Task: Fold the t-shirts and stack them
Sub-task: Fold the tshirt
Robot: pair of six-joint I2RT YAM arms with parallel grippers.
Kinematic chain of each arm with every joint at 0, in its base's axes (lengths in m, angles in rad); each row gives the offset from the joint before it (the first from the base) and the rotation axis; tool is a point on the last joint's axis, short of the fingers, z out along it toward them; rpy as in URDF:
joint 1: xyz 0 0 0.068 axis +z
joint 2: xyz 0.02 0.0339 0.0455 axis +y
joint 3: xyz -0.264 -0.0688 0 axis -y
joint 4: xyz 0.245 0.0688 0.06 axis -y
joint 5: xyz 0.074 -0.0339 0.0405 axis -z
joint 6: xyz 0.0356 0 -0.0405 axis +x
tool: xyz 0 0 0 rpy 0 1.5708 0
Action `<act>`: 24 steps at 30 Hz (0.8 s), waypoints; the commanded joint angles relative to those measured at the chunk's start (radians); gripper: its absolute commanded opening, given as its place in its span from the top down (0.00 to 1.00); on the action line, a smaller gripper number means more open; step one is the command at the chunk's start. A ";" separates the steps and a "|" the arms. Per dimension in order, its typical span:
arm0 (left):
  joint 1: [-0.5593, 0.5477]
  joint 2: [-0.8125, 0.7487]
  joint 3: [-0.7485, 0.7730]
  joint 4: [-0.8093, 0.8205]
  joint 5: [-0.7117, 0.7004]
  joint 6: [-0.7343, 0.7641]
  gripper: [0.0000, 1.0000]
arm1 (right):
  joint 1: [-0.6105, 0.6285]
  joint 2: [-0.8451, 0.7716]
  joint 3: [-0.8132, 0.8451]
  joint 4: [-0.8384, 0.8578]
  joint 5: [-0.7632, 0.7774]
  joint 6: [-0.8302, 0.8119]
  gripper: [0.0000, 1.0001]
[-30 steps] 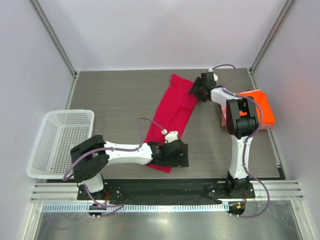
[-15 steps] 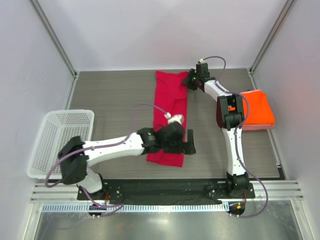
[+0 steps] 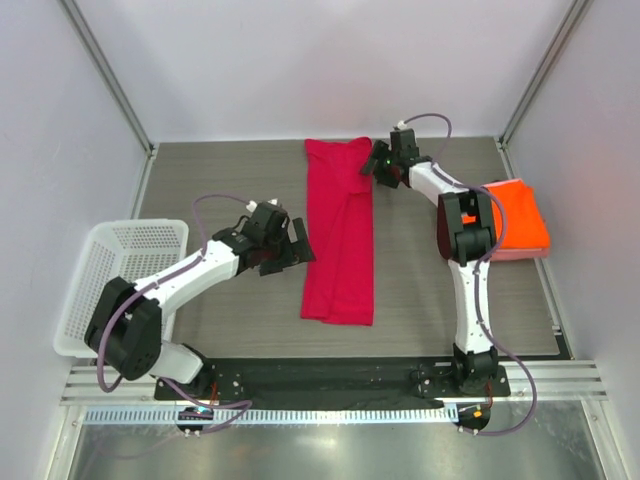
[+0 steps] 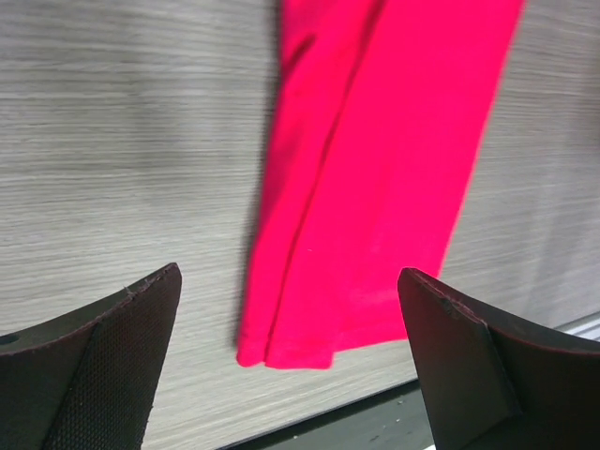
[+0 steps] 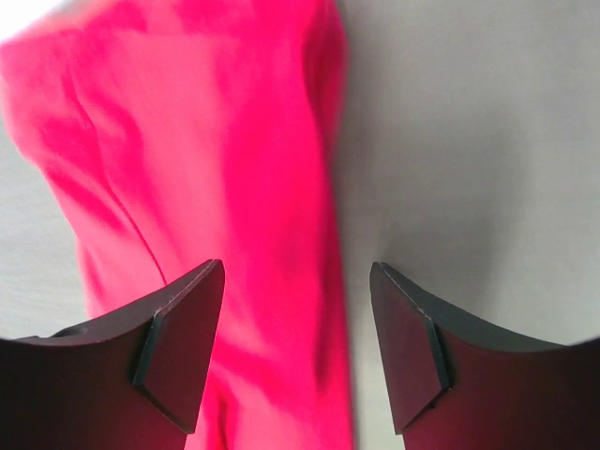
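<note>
left pincer [image 3: 292, 244] is being held wide open and empty just beside the crimson t-shirt [image 3: 340, 250]. right pincer [image 3: 372, 166] is being held open over its far end, gripping nothing. the shirt is being presented as a long strip on the tabletop [image 3: 220, 190], seemingly for a crosswise fold.

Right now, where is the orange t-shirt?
In the top view, the orange t-shirt lies folded at the right edge of the table, on a pale pink shirt, just right of the right arm and apart from the crimson shirt mid-table.
</note>
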 commanded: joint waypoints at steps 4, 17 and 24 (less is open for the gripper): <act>0.035 0.036 -0.079 0.108 0.114 0.028 0.09 | 0.078 -0.503 -0.460 -0.006 0.144 -0.088 0.28; 0.018 -0.148 -0.395 0.237 0.209 -0.076 0.37 | 0.413 -0.981 -1.010 -0.073 0.228 0.055 0.51; -0.005 -0.175 -0.437 0.260 0.221 -0.102 0.46 | 0.564 -1.007 -1.052 -0.079 0.245 0.119 0.56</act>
